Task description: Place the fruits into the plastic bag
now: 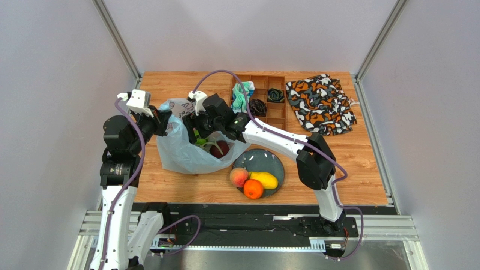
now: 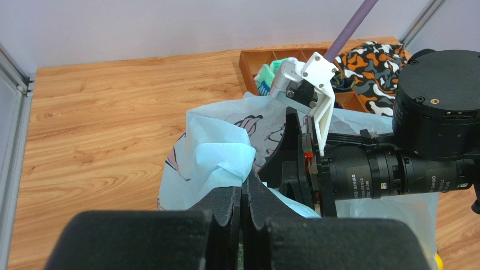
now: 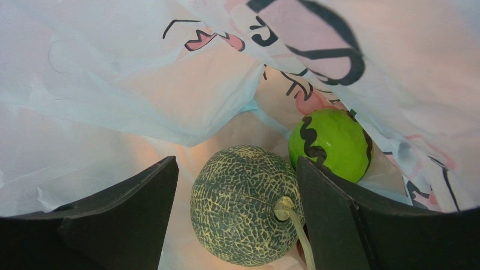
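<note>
Inside the plastic bag (image 3: pixel 112 84), lower centre, the right gripper (image 3: pixel 235 169) stands open over the melon (image 3: pixel 242 219); the left gripper (image 2: pixel 242 197) seemingly pinches the bag's rim.

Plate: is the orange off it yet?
No, the orange sits on the plate, next to the peach and the mango.

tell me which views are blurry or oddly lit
top external: evenly lit, sharp, soft shadows; left wrist: the left hand is a soft dark mass up close, the plastic bag behind it crisp; right wrist: light through the bag tints everything pinkish, melon sharp
</note>
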`<state>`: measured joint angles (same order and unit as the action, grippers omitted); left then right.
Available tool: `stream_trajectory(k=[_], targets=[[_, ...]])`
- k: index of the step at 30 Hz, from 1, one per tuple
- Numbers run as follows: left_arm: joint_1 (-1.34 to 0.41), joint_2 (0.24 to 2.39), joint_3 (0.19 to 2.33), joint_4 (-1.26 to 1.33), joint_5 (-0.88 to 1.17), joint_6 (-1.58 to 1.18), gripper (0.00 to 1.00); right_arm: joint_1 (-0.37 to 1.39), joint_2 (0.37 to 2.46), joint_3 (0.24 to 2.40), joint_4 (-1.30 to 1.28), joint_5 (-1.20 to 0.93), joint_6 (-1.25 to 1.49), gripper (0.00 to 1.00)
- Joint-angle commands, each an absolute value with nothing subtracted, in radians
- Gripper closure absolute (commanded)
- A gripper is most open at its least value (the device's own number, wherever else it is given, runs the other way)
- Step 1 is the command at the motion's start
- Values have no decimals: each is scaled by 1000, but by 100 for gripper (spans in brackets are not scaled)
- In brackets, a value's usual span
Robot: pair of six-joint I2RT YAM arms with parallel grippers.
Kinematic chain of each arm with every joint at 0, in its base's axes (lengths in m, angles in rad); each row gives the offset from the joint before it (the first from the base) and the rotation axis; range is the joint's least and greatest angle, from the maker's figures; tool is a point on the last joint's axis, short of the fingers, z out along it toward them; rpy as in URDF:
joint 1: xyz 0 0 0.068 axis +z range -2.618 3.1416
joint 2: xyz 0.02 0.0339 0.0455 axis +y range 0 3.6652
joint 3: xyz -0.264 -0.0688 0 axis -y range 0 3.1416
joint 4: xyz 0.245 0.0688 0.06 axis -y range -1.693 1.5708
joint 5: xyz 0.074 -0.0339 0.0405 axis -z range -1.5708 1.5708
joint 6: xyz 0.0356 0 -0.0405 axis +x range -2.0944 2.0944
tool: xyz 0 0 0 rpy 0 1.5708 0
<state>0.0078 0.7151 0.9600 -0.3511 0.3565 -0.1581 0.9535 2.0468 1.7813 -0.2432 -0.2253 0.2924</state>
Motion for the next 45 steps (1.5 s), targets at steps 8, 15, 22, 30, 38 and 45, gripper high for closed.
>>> stream_trajectory(k=[8, 15, 22, 30, 38, 45], targets=[[3, 704, 971, -342, 356, -160, 100, 919, 1888, 1721, -184, -195, 288, 18], [5, 706, 971, -350, 325, -163, 100, 916, 1714, 1626, -153, -212, 284, 19], [5, 704, 971, -348, 330, -164, 100, 914, 1511, 1565, -164, -201, 236, 19], [5, 706, 969, -345, 330, -169, 100, 853, 1375, 1393, -256, -26, 222, 18], [5, 712, 968, -342, 334, -172, 100, 781, 1200, 1097, -391, 28, 250, 17], [5, 715, 966, -341, 339, -175, 100, 785, 1051, 873, -347, -143, 311, 16]])
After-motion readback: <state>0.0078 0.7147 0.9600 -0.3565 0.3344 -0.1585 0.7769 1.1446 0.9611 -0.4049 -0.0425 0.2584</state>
